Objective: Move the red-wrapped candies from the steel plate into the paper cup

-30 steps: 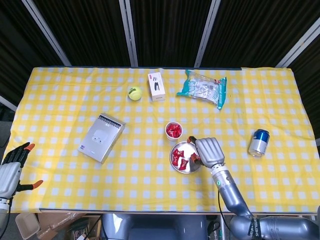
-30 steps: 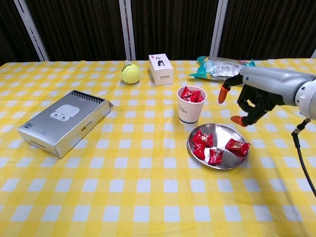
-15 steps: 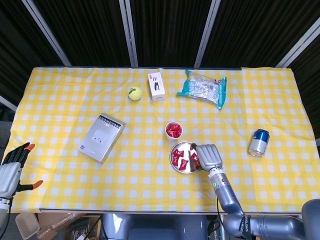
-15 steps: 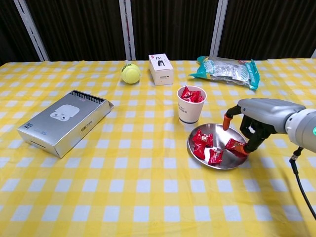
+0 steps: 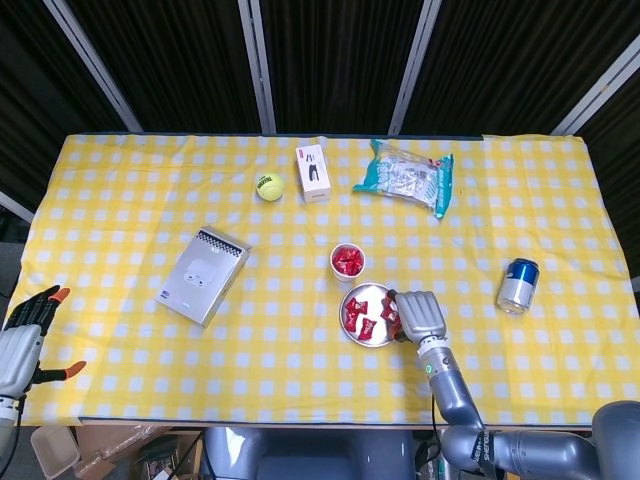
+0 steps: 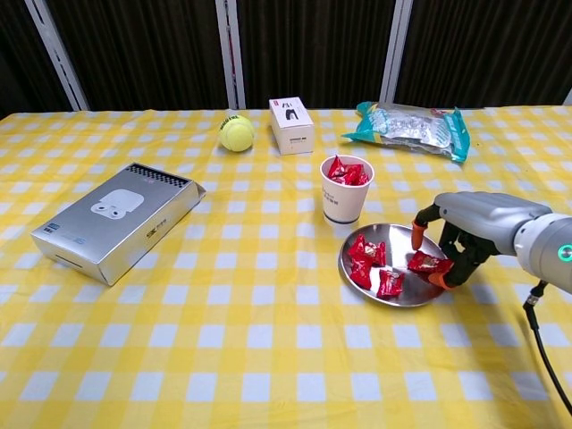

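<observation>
The steel plate [image 6: 394,243] [image 5: 366,294] lies just in front of the paper cup [image 6: 344,202] [image 5: 347,263], which holds several red candies. More red-wrapped candies [image 6: 366,256] [image 5: 355,315] lie in the plate. My right hand [image 6: 474,223] [image 5: 420,313] is low over the plate's right rim. Its orange-tipped fingers bracket the rightmost candy [image 6: 429,263], which lies flat on the steel; one fingertip [image 6: 438,278] touches its lower edge. My left hand [image 5: 20,345] hangs off the table's left edge, fingers spread and empty.
A grey box [image 6: 116,222] lies at the left. A tennis ball [image 6: 237,134], a small white box [image 6: 291,125] and a snack bag [image 6: 411,122] sit along the back. A blue can [image 5: 518,285] lies right of the plate.
My right hand came down from beside the cup to the plate's right rim, and its fingers now bracket the rightmost candy. The left hand stayed still.
</observation>
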Controlling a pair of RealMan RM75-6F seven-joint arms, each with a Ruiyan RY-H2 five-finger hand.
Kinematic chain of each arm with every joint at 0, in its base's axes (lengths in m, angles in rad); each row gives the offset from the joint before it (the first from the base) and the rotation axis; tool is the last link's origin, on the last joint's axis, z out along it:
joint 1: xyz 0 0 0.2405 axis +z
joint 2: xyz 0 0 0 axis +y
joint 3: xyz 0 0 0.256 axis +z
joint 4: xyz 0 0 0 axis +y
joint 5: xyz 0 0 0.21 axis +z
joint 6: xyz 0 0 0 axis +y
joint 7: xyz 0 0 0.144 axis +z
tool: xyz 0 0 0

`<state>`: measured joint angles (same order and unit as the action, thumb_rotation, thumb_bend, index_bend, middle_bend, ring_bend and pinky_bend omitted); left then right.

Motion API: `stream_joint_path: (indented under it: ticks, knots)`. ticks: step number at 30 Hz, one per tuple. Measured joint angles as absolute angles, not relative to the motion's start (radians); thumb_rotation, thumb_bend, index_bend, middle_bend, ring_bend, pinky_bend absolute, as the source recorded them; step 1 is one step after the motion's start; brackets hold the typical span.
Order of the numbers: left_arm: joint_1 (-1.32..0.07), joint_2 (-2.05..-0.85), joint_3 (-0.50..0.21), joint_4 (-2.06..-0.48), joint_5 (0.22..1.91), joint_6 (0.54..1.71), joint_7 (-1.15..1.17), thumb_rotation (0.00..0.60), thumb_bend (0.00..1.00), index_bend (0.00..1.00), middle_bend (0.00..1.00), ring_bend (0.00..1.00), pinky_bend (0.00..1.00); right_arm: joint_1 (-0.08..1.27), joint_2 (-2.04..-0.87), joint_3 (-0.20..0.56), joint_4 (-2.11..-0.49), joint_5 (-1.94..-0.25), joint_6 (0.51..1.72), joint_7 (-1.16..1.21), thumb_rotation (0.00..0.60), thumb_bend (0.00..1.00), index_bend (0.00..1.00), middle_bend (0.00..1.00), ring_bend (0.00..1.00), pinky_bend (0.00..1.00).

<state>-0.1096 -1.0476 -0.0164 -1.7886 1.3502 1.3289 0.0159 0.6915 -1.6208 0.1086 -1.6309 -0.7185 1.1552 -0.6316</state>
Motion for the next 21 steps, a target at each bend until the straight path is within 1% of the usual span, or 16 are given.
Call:
stream_joint_path:
  ticks: [6,11,15,21]
  knots:
    - [-0.110,-1.047,-0.017,-1.789,1.349,1.329,0.015,0.600,0.01,0.00,0.00,0.00,0.00,0.685,-1.628,0.108,-1.609,-0.714,1.143,-0.628,0.600,0.37,0.47,0.82,0.92,1.00]
    - [-0.110,-1.046,-0.017,-1.789,1.349,1.327,0.014,0.600,0.01,0.00,0.00,0.00,0.00,0.679,-1.631,0.107,-1.598,-0.714,1.132,-0.622,0.600,0.46,0.54,0.82,0.92,1.00]
    - [-0.110,-1.046,-0.016,-1.789,1.350,1.327,0.013,0.600,0.01,0.00,0.00,0.00,0.00,0.674,-1.633,0.106,-1.590,-0.724,1.127,-0.611,0.600,0.50,0.55,0.82,0.92,1.00]
    - [-0.110,-1.046,-0.016,-1.789,1.351,1.327,0.012,0.600,0.01,0.00,0.00,0.00,0.00,0.668,-1.631,0.105,-1.599,-0.757,1.125,-0.597,0.600,0.51,0.55,0.82,0.92,1.00]
